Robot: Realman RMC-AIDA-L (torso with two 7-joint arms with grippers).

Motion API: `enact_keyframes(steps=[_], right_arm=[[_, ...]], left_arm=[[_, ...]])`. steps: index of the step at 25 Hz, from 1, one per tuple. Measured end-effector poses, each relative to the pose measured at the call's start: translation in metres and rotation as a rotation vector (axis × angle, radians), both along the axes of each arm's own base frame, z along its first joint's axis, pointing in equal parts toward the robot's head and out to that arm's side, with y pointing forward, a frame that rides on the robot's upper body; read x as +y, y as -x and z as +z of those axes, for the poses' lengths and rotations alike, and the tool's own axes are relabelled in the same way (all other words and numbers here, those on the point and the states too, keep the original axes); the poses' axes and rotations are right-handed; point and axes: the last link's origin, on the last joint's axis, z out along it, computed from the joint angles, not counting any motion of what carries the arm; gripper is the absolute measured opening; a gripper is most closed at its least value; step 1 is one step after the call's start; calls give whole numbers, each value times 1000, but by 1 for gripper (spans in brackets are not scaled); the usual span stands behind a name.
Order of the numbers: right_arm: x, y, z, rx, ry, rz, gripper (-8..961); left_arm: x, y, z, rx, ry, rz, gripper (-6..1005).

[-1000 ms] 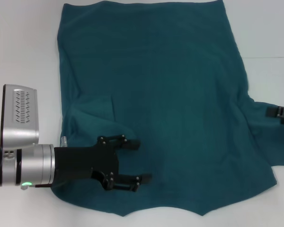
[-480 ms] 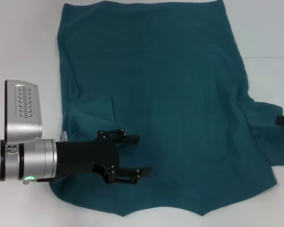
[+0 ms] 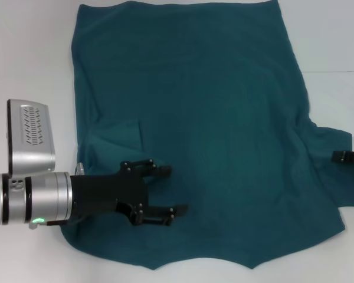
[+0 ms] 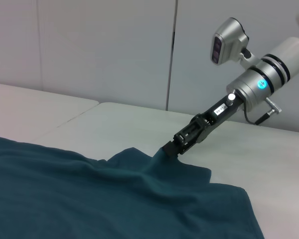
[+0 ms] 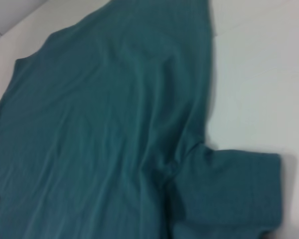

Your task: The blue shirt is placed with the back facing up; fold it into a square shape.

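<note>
Two tools | left tool (image 3: pixel 172 190) spread apart over shirt (image 3: pixel 194 118) | right tool (image 3: pixel 344 157) at sleeve edge, state unclear | counter (image 3: pixel 29 53)

The blue shirt (image 3: pixel 206 118) is plain dark teal, without print, on a white table (image 3: pixel 29 53). The left gripper (image 3: pixel 174 190) above it is black, on a silver arm (image 3: pixel 26 197) with a green light.

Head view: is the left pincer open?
Yes, the left pincer sits over the shirt with its fingers spread apart and nothing between them.
</note>
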Motion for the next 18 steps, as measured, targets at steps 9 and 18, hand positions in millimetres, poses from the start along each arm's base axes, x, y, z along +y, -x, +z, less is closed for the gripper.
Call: enact_keyframes(steps=[9,18], right_arm=[[-3,2,-3,33,-33,19,537],[-6,-4,1,87,-106,-21,222]], left_arm=[[0,0,0,-1,0,0,876],[1,-1,0,-12,1,12,874]])
